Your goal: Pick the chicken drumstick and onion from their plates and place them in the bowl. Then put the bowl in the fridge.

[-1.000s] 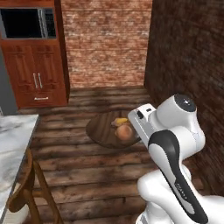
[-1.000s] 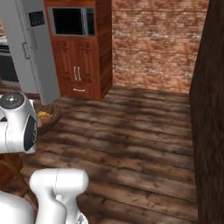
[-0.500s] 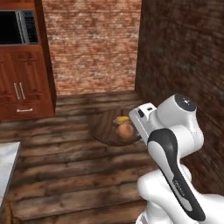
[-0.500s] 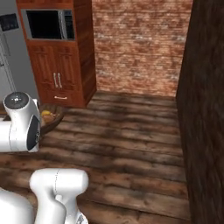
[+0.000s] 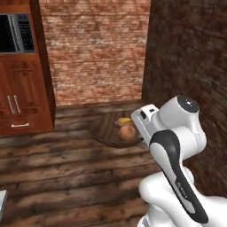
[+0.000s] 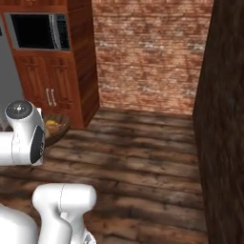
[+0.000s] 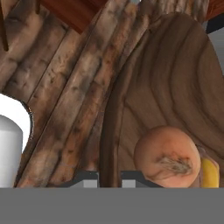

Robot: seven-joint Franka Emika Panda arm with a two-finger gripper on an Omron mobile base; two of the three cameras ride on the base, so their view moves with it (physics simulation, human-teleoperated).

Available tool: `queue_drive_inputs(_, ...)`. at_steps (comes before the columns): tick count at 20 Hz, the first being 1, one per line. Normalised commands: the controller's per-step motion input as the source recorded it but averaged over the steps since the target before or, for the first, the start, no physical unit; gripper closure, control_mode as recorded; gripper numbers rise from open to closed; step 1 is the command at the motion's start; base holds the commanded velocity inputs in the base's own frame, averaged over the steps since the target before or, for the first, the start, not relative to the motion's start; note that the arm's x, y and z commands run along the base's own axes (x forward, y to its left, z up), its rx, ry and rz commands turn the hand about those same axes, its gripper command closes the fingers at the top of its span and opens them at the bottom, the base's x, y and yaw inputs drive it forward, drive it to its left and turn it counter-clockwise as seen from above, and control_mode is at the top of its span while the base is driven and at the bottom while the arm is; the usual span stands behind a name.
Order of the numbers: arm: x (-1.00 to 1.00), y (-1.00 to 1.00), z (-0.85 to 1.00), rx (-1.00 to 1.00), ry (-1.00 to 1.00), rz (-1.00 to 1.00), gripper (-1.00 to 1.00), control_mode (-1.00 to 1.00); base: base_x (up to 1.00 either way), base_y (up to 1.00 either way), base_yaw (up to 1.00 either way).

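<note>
My gripper (image 7: pixel 109 178) is shut on the near rim of the dark wooden bowl (image 7: pixel 175 74) and holds it above the plank floor. Inside the bowl lie the round reddish-brown onion (image 7: pixel 166 154) and, beside it, the yellowish chicken drumstick (image 7: pixel 210 173). In the left base view the bowl (image 5: pixel 105 129) hangs just left of my white hand, with the onion (image 5: pixel 127 131) and the drumstick (image 5: pixel 123 120) in it. In the right base view the bowl (image 6: pixel 64 125) peeks out behind the arm. The fridge (image 6: pixel 7 86) shows as a grey strip at the left edge. The plates are out of view.
A red-brown wooden cabinet (image 5: pixel 24 95) with a built-in microwave (image 6: pixel 35 31) stands at the left. A brick wall (image 5: pixel 95 48) closes the back, and a dark wall (image 6: pixel 226 119) runs along the right. Wooden floor (image 6: pixel 143 162) lies ahead.
The whole scene has slid left in both base views, so the base has moved. The marble counter corner has almost left the left view. The bowl stays in my grip.
</note>
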Motion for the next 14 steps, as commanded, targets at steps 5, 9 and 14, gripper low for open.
queue_drive_inputs(5, 0.00, 0.00, 0.00, 0.00, 0.00, 0.00, 1.00, 1.00, 0.94, 0.15, 0.09)
queue_drive_inputs(9, 0.00, 0.00, 0.00, 0.00, 0.00, 0.00, 1.00, 1.00, 0.81, 0.02, 0.37)
queue_drive_inputs(14, 0.00, 0.00, 0.00, 0.00, 0.00, 0.00, 1.00, 1.00, 0.60, 0.00, 0.63)
